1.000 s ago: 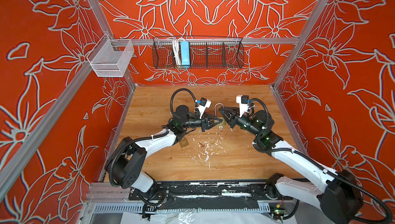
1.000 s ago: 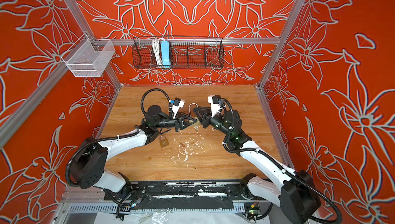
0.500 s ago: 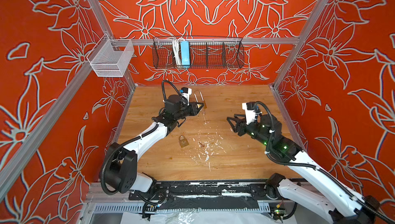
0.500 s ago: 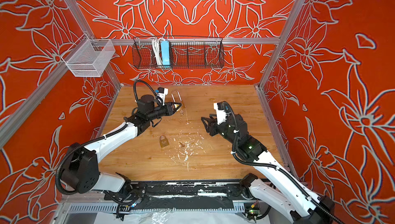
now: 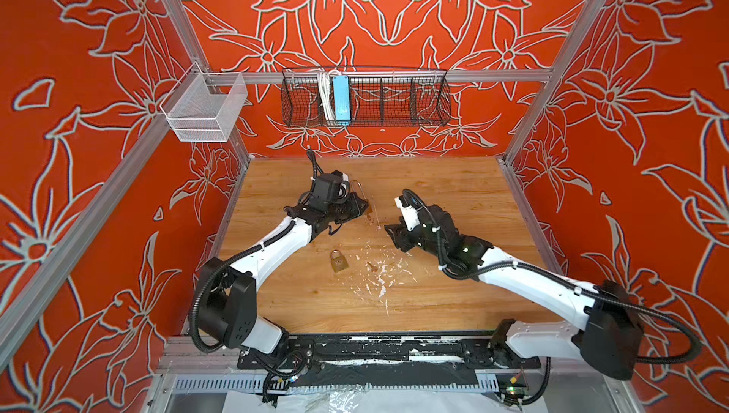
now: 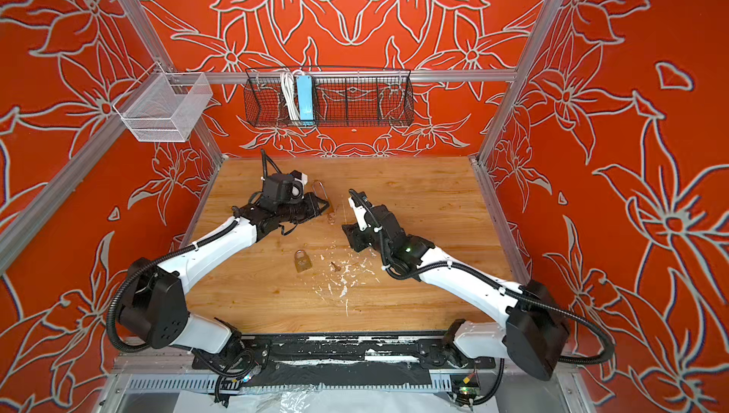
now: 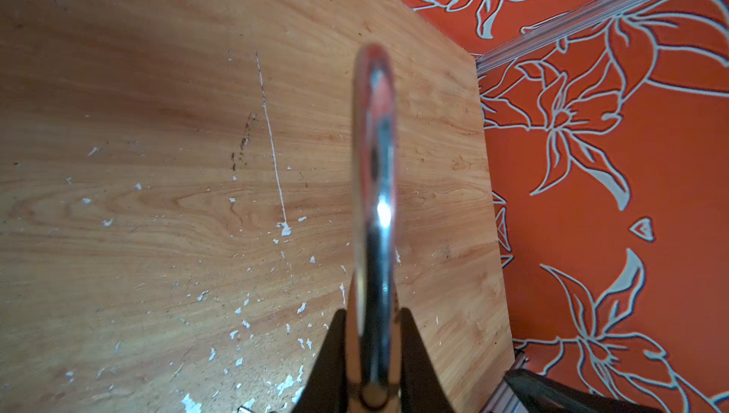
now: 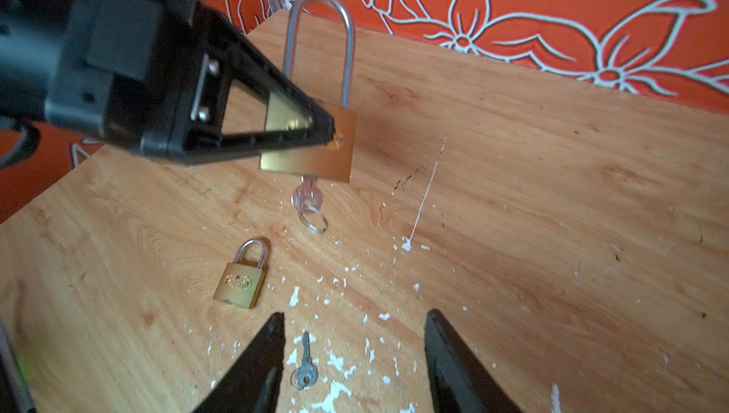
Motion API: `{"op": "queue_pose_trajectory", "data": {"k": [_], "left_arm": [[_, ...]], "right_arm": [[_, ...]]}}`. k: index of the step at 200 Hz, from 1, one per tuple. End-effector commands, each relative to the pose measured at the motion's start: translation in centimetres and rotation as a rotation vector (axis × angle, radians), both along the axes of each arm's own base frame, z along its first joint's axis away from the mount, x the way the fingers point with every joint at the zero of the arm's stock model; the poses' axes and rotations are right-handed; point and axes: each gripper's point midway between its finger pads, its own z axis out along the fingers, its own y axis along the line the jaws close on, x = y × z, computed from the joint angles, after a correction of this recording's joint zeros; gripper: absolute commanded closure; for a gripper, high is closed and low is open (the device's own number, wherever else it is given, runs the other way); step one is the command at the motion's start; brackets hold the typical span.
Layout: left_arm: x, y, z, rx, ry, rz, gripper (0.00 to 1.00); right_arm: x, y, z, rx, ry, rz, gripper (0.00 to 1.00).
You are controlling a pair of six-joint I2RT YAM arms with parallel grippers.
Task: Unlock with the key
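**Top views.** In both top views the left gripper (image 5: 356, 210) is clamped on the brass body of the long-shackle padlock (image 5: 365, 207). It holds the lock clear of the table (image 5: 453, 202) with the shackle upward. We judge this keeps the keyhole face pointing down and reachable. The right gripper (image 5: 391, 233) stands near the lock but apart from it, jaws parted and empty. A small padlock (image 5: 338, 261) and a loose key (image 5: 370, 266) lie flat on the wood between the arms.

**Left wrist.** The shackle (image 7: 374, 194) shows edge-on, rising from between the fingers (image 7: 335, 352). The grip sits centred on the body.

**Right wrist.** The key (image 8: 307, 196) sits in the keyhole under the held lock, its ring (image 8: 314, 219) dangling, and nothing grips it. One shackle leg enters the body and the other hides behind the left gripper, so we cannot tell whether the lock has sprung. We judge the left serves as a vice, so the right can pinch the key head and turn it. The ring may snag.
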Motion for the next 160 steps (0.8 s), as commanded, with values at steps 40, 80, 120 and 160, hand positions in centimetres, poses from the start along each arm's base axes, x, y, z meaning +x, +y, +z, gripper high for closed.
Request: {"op": "queue_pose_trajectory", "data": {"k": [40,80,120,160], "left_arm": [[0.5,-1.5,2.4,-0.111,-0.060,-0.030,1.00],[0.5,-1.6,2.6,-0.123,-0.066,-0.036,1.00],[0.4,-2.0,3.1,-0.145,-0.073,-0.054,1.00],[0.3,-1.8,3.6,-0.146,-0.091,-0.050,1.00]], "right_arm": [[1.8,3.7,0.1,0.041,-0.002,0.053,0.54],[2.0,4.8,-1.1,0.069,0.036,0.068,0.54],[2.6,5.6,-1.0,0.066,0.041,0.072,0.55],[3.4,5.8,-1.8,0.041,0.069,0.042,0.64]]}}
